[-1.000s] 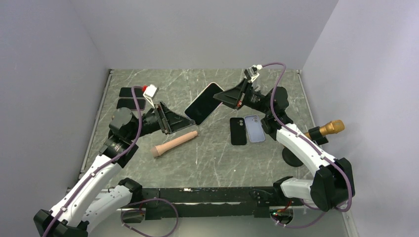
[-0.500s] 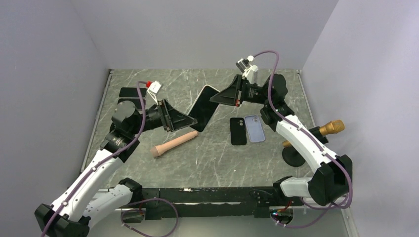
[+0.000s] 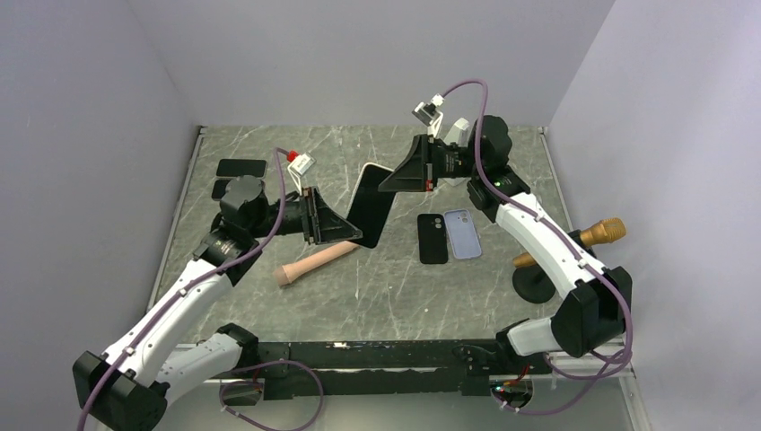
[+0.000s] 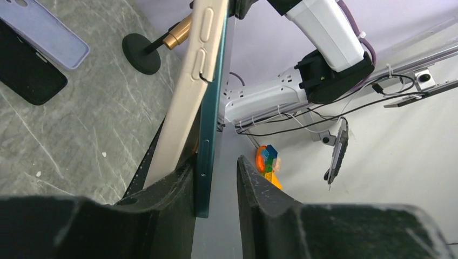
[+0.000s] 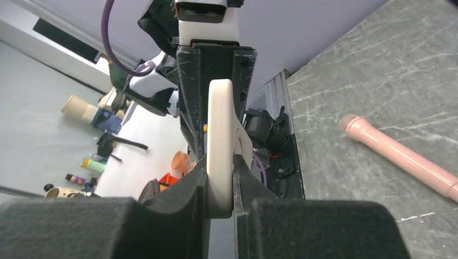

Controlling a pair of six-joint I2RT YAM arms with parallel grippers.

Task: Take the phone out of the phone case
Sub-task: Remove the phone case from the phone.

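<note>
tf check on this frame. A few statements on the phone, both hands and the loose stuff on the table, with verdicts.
1. The phone is held up off the table. True.
2. The right hand is open. False: it is shut on the upper edge of the cream case.
3. A black case and a lavender case lie side by side on the table. True.
4. The pink rod is in the left hand. False: it lies on the table; the left hand straddles the phone's lower end, with a gap at one finger.
</note>
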